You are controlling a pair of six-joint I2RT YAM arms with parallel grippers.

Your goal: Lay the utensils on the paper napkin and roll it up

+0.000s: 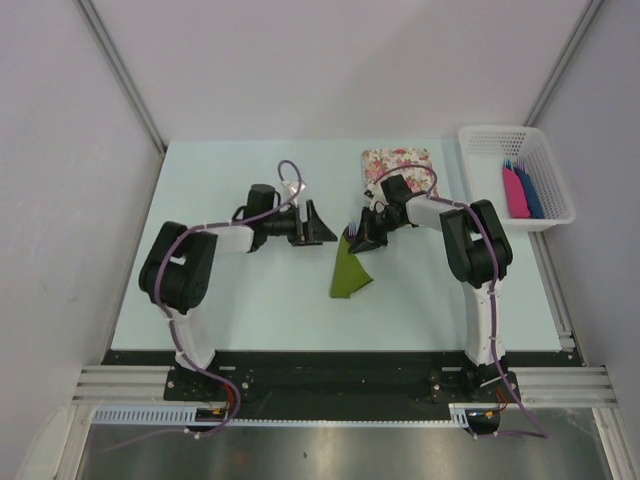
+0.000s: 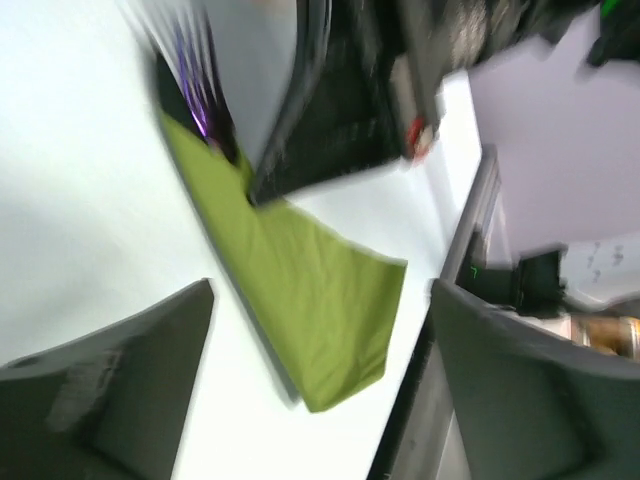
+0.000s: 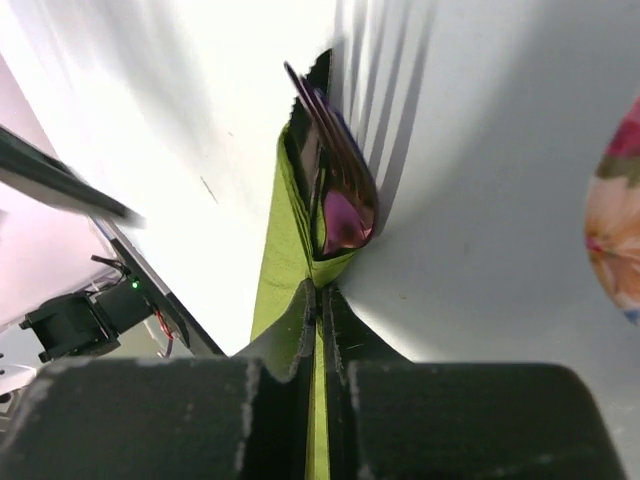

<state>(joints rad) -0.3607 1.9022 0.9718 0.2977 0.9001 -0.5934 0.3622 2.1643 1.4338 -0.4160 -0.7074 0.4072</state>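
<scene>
Pale-green table (image 1: 250, 300) between white walls (image 1: 60, 150): right claw (image 1: 357, 243) pinches the paper napkin (image 1: 348, 272) (left claw (image 1: 326, 224) gapes wide).

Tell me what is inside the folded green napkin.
Purple utensils poke from the open end of the paper napkin: slim dark edges and a glossy rounded bowl. Their handles are covered by the fold, which the right end effector pinches.

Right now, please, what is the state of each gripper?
Left gripper: open, holding nothing.
Right gripper: closed on the paper napkin.
</scene>
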